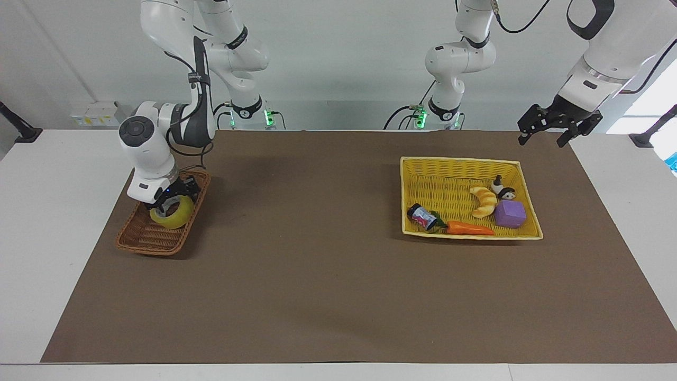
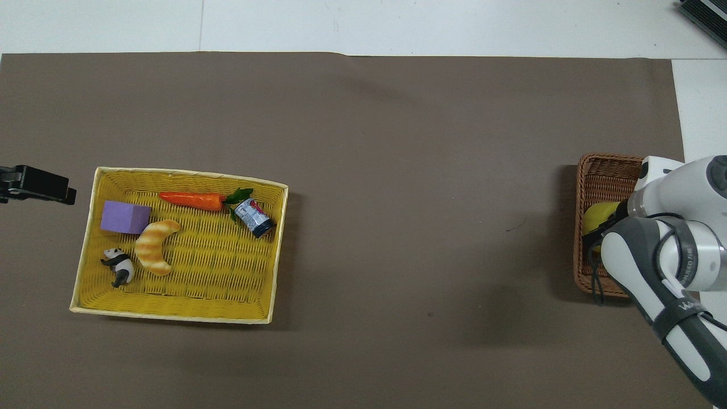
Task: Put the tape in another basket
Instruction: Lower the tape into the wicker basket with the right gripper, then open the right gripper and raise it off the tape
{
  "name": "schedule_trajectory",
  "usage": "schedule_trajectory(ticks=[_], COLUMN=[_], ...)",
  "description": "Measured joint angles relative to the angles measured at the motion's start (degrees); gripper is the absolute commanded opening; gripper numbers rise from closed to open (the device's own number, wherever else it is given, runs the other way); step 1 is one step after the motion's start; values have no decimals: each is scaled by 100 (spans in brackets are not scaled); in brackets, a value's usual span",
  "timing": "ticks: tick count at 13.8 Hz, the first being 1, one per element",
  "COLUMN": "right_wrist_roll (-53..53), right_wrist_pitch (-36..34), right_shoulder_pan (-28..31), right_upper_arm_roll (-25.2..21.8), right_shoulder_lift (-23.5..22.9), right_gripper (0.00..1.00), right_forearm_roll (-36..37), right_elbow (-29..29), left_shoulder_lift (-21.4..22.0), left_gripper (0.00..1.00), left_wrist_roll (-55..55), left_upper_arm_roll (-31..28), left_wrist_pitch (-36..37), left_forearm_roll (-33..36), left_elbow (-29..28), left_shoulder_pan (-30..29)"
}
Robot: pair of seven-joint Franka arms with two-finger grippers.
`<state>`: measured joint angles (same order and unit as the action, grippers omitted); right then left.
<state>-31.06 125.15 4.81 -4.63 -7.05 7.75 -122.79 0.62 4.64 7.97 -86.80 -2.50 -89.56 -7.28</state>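
Facing view, left to right: I see a white wall (image 1: 338, 63) back of the robots, a power strip (image 1: 95, 114) low on it, and a white table (image 1: 58, 211) covered by a wide brown mat (image 1: 328, 275). At the right arm's end of the mat sits the brown wicker basket (image 1: 140, 241). The tape (image 1: 173, 212) lies tilted inside it, toward the end nearer the robots, white core showing. My right gripper (image 1: 170, 197) is down on the roll, fingers either side of its upper edge; I cannot tell whether they pinch it or have let go. The middle of the mat is bare brown surface. Toward the left arm's end lies the yellow basket (image 1: 455, 165), with a small can (image 1: 421, 217), carrot (image 1: 469, 229), croissant toy (image 1: 484, 201), panda figure (image 1: 502, 189) and purple block (image 1: 510, 214). My left gripper (image 1: 547, 132) waits in the air over that end of the mat, fingers spread.
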Motion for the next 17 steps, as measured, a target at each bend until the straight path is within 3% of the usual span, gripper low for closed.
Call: schedule_trajectory(ticks=[4,8,13,17], right_wrist_roll=[186,1415,3005,3842], right_wrist_pitch=[-841,-995,-1111,-1734], right_shoulder_pan=[-1,-23,-72,-150], right_upper_arm_roll=[18,414,971,1097], right_shoulder_lift=[330,802,1186,1217], right_gripper=[100,100,100,100], right_forearm_roll=[-517,-559,-559,-560], right_elbow=[414,496,507,1123], left_shoulder_lift=[0,0,8,9], left_gripper=[100,100,100,100], left_wrist_roll=[0,0,-97,-97], left_upper_arm_roll=[-1,-24,-1300,-1440], left_wrist_pitch=[6,37,47,47], left_forearm_roll=[0,0,0,0], left_elbow=[0,0,3,7], left_shoulder_pan=[0,76,1409,1468])
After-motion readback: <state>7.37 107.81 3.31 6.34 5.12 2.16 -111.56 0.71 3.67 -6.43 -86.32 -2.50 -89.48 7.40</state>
